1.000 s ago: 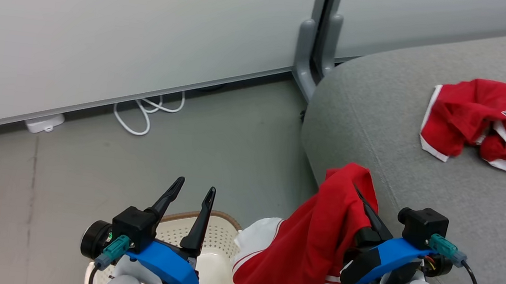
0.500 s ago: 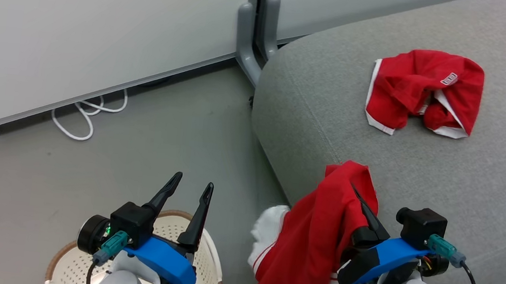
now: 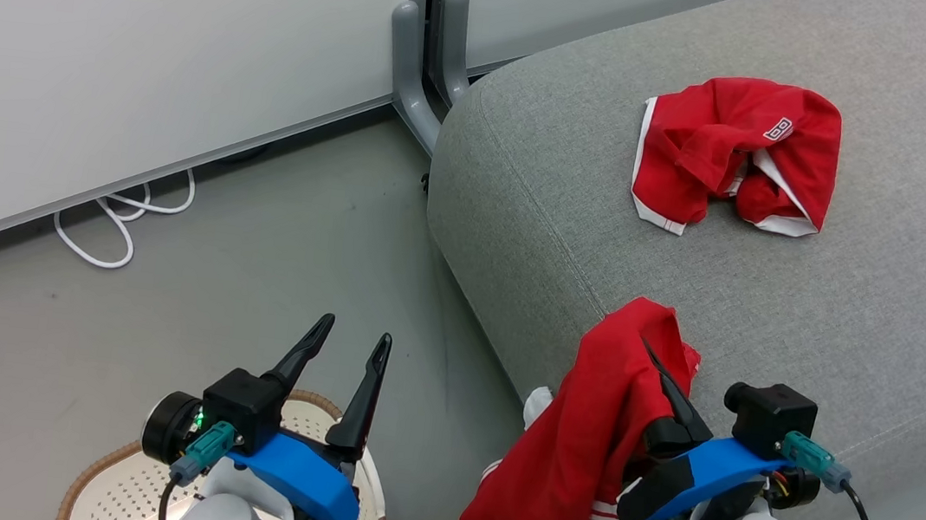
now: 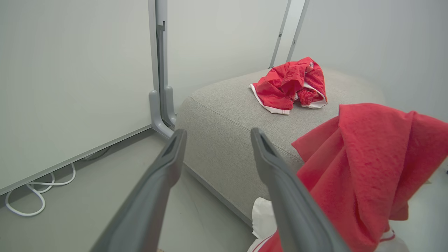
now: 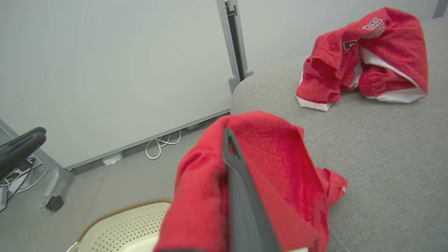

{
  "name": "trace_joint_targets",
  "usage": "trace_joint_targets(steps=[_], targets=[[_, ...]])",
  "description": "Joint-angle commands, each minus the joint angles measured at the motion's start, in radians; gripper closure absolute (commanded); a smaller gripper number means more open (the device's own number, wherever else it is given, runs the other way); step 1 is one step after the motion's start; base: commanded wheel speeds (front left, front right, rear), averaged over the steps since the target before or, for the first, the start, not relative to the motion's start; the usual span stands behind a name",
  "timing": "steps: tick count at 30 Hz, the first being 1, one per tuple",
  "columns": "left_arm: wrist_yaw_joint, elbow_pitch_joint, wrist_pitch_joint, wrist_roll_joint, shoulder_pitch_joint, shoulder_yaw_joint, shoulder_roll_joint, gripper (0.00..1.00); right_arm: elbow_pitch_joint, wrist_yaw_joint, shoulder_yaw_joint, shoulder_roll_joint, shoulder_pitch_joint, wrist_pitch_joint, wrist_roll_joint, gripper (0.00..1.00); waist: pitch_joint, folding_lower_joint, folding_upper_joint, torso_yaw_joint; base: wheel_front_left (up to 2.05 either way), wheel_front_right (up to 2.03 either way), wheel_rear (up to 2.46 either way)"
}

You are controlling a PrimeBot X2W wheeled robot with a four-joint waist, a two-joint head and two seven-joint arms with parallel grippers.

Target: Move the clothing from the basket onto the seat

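Here, your right claw (image 3: 651, 351) clamps a bright red, white-trimmed soft garment (image 3: 581, 448), hanging lengthwise at the near edge of the large grey fabric seat (image 3: 771, 313); bare upholstery lies just ahead. Your left claw (image 3: 354, 337) gapes empty.

seat (image 3: 769, 330): sitting right of basket (image 3: 109, 494).
held garment (image 3: 581, 448): hanging at seat's near edge.
loose garment (image 3: 703, 139): lying on seat, behind held garment.

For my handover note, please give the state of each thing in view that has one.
held garment, hanging from right jaws.
other garment, crumpled, lying on the seat.
basket, upright on floor, inside partly hidden.
left jaws, open, empty.
right jaws, shut on held garment.
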Motion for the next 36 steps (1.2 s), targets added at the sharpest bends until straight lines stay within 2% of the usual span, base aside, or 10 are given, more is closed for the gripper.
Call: trace_joint_targets(steps=[1, 11, 18, 27, 36], targets=[[-0.003, -0.001, -0.003, 0.005, -0.014, -0.004, 0.003, 0.0, 0.001, 0.0, 0.001, 0.0, -0.006, -0.008, 0.01, 1.0, 0.0, -0.0001, 0.0, 0.0, 0.0, 0.0, 0.0], [-0.003, -0.004, -0.003, 0.007, -0.021, -0.005, 0.009, 0.0, 0.001, 0.0, -0.01, 0.0, -0.029, -0.002, -0.003, 1.0, 0.016, -0.0001, 0.0, 0.004, 0.0, 0.0, 0.0], [-0.003, -0.013, -0.003, 0.012, -0.042, -0.003, 0.017, 0.0, -0.051, 0.0, -0.107, -0.027, -0.131, 0.034, -0.028, 1.0, 0.049, -0.0001, 0.0, 0.011, 0.0, 0.0, 0.0], [-0.003, -0.036, -0.003, 0.023, -0.089, -0.01, 0.035, 0.0, -0.177, 0.0, -0.27, -0.139, -0.343, 0.165, -0.063, 1.0, 0.132, -0.0001, 0.0, 0.04, 0.0, 0.0, 0.0], [-0.003, -0.073, -0.003, 0.039, -0.178, -0.026, 0.06, 0.0, -0.225, 0.0, -0.544, -0.292, -0.587, 0.257, -0.126, 1.0, 0.271, -0.0001, 0.0, 0.108, 0.0, 0.0, 0.0]])
